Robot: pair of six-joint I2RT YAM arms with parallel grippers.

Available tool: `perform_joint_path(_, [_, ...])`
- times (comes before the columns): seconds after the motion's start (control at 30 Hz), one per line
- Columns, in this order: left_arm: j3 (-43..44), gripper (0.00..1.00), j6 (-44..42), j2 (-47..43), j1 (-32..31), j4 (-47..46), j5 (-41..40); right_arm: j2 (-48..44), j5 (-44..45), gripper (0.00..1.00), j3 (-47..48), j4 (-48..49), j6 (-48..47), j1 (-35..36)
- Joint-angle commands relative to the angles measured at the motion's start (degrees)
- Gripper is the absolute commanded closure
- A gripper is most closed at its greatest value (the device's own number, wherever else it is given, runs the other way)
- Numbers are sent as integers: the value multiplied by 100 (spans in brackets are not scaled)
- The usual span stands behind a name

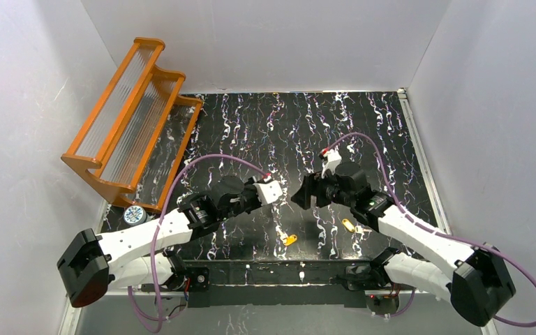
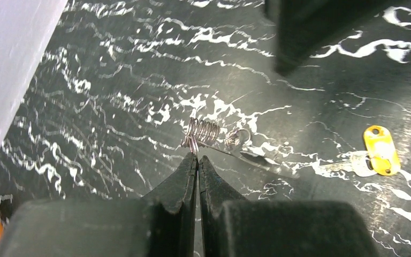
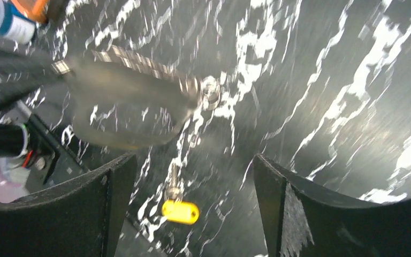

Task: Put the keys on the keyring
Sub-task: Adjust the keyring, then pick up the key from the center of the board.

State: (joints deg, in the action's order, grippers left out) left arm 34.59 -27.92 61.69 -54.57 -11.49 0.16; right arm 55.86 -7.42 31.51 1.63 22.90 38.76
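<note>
**Top view:** Your two small keys with yellow plastic heads and short silver blades lie loose on the black, white-veined tabletop (image 1: 251, 125) near the arm bases. One (image 1: 289, 239) is to the left of the other (image 1: 350, 225), and they are well apart. Neither is on a ring, so all the threading is yet to do. The left gripper (image 1: 283, 193) and right gripper (image 1: 299, 190) face each other mid-table, just beyond the keys.

**Left wrist:** Your left jaws are pressed together, pinching the thin silver-grey wire keyring (image 2: 202, 131) at its coiled end. One key lies on the table to the right, apart from the keyring.

**Right wrist:** Your right jaws stand wide apart and hold nothing. The keyring's blurred oval loop sits just beyond them, toward the left. A key lies on the table below, framed between the two black fingers (image 3: 112, 203).
</note>
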Motion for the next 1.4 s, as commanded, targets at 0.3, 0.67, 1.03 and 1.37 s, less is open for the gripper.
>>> perform_joint_path(0.3, [41,100,632,-463,-3,1013,-1295,435,-2230,44,-534,-605,1881,18])
perform_joint_path(0.67, [-57,100,572,-737,-7,1078,-1204,1432,-2901,59,-732,205,2465,33])
perform_joint_path(1.03, [-70,100,522,-738,-2,1103,-1063,2376,-3074,65,-455,316,2474,163])
perform_joint_path(1.37, [-62,100,531,-782,-9,1113,-956,2913,-3010,73,-95,243,2386,372])
